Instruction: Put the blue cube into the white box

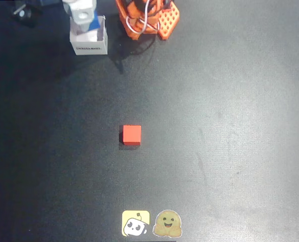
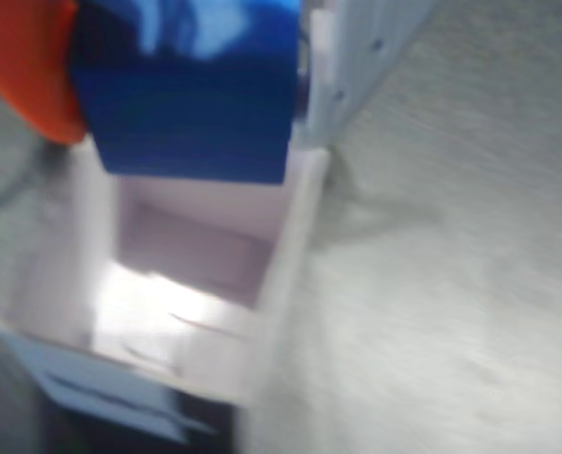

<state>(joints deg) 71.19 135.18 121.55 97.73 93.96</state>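
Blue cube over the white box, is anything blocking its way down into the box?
Nothing visible. In the wrist view the blue cube sits between the jaws directly above the white box, whose open interior looks empty. The red cube lies far off, mid-table.

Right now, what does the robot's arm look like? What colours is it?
In the overhead view the arm is bright orange plastic, with a base plate full of little holes and white and red cables looping over it. The gripper end looks white and grey there. In the blurry wrist view one finger is orange and rounded, the other pale with small holes.
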